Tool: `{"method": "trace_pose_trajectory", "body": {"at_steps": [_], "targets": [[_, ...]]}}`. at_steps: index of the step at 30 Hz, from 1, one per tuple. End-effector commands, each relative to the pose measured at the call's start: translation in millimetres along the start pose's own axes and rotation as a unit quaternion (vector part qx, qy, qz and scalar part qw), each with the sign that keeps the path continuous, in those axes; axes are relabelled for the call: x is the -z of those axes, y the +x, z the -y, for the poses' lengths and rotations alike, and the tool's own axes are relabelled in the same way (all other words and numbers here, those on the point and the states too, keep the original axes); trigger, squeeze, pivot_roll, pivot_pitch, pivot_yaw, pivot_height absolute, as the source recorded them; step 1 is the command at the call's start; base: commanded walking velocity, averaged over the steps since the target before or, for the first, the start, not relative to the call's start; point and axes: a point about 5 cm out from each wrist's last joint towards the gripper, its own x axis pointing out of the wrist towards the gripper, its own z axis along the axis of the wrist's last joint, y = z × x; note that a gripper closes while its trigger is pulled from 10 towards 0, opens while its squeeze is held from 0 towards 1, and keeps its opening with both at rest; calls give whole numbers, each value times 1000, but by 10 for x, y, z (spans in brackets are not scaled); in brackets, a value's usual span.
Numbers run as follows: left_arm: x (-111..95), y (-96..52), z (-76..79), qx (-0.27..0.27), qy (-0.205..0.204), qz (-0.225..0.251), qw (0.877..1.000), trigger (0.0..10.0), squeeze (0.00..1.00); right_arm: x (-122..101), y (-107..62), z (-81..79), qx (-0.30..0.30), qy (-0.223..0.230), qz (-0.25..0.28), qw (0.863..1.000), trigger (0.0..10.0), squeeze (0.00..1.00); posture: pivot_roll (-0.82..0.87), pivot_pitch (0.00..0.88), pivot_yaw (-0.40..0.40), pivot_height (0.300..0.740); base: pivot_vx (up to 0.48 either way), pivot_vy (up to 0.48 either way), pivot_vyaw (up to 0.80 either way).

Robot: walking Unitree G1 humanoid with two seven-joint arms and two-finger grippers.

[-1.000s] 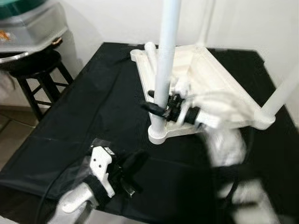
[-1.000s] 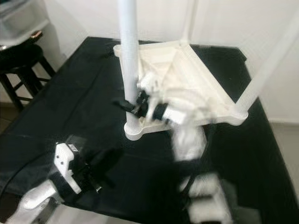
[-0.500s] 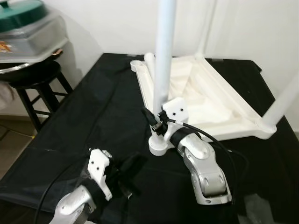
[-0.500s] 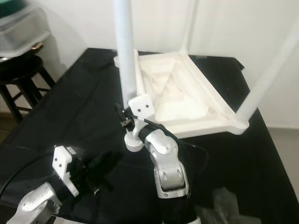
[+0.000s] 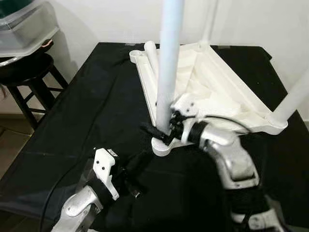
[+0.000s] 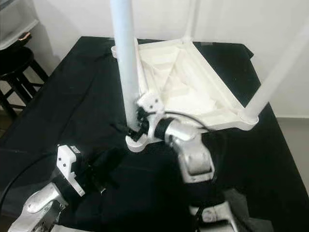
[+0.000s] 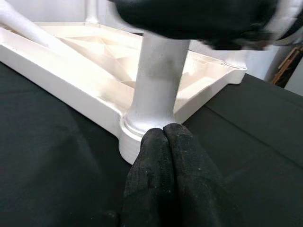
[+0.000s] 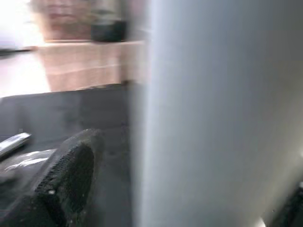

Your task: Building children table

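Observation:
A white children's table top (image 5: 227, 92) lies upside down on a black-covered table (image 5: 91, 106). A pale leg (image 5: 169, 63) stands in its near corner socket (image 5: 161, 145). My right gripper (image 5: 159, 130) reaches in from the right, just above the socket, and is open around that leg with a black finger on either side. In the right wrist view the leg (image 8: 222, 113) is close and blurred beside one finger (image 8: 66, 189). My left gripper (image 5: 136, 163) is held low over the cloth, shut and holding nothing, its fingertips (image 7: 163, 139) pointing at the socket (image 7: 142, 132).
Two more legs stand at the far corner (image 5: 210, 21) and the right corner (image 5: 294, 96). A loose leg (image 5: 150, 53) lies along the top's left rim. A black stool (image 5: 29, 72) with a clear bin (image 5: 24, 29) stands to the left. A white wall is close behind.
My right arm has swung from below the leg round to its right side, with the gripper staying at the leg's base. The left gripper has barely moved. The camera shifted slightly.

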Motion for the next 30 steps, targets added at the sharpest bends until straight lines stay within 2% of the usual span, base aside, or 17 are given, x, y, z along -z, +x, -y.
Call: {"method": "trace_pose_trajectory", "body": {"at_steps": [1,4,8,14,15,19,25,29,30], "targets": [[53,-29,11,-4,0,-8,1000,10000,0,-33,-7,43,-87,-8,2,996,10000,0,36,176,19,740,0,0,0],[58,-30,16,-4,0,-9,1000,10000,0,-60,-26,119,-117,-10,0,993,10000,0,39,173,20,740,0,0,0],[69,-39,30,-3,-1,-10,1000,10000,0,-78,-48,358,-163,17,0,986,10000,0,46,167,17,740,0,0,0],[74,-45,37,-3,-2,-11,1000,10000,0,-59,-40,453,-163,34,-1,986,10000,0,48,166,15,740,0,0,0],[76,-49,42,-3,-2,-11,1000,10000,0,-36,-33,483,-160,44,-2,986,0,0,52,165,15,740,0,0,0],[76,-56,49,-3,-2,-12,1000,10000,0,21,-53,503,-172,64,7,983,0,0,51,167,18,740,0,0,0],[71,-54,49,-3,-3,-11,1000,10000,0,51,-96,504,-173,65,8,983,0,0,45,176,25,740,0,0,0],[62,-50,47,-2,-4,-10,1000,10000,0,132,-219,560,-97,51,-9,994,0,0,31,185,22,740,0,0,0],[62,-50,47,-2,-4,-10,1000,10000,0,132,-219,560,-97,51,-9,994,0,0,31,185,22,740,0,0,0]]}}
